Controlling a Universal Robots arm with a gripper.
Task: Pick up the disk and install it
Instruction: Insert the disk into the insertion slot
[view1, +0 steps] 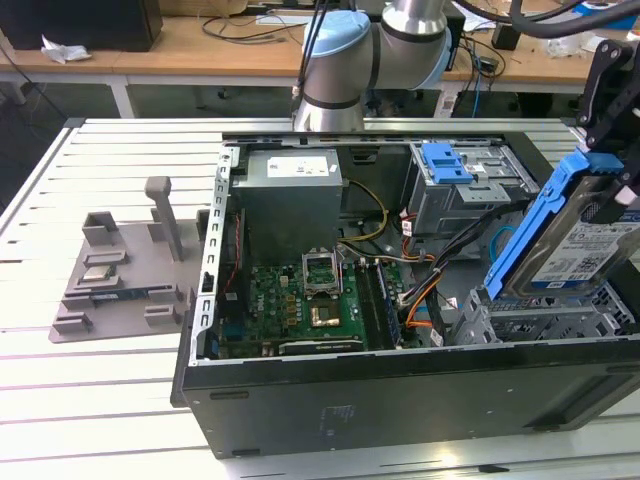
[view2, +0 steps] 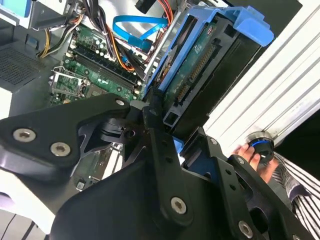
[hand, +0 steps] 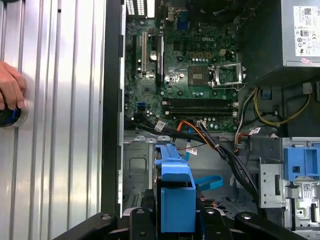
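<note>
1. At the exterior view's left, a grey fixture is lying on the slatted desk, well apart from the work and playing no part in this step.
2. Further right, the open computer case is lying on its side on the desk. Its motherboard is facing up, and the large grey power supply box is sitting beside the board, toward the arm's base.
3. Right of the board, orange and black cables are running toward the drive cage. A blue release latch is part of the upper cage beyond them.
4. At the exterior view's far right, the hand is clenching the disk by its upper end. The disk is hanging tilted, with its blue side rails showing and its lower end dipping toward the drive cage. I cannot tell whether it is touching the cage.
5. In the first wrist view, the disk's blue end is sitting between the hand's fingers, looking down into the bay floor.
6. As I judge it, doing this step well is depending on three things:
   - holding the grasp firm;
   - bringing the rails square with the cage guides, so they are not entering at this slant;
   - steering the lower end clear of the cable bundle, since a pinched cable or a skewed rail is likely to jam the disk.
</note>
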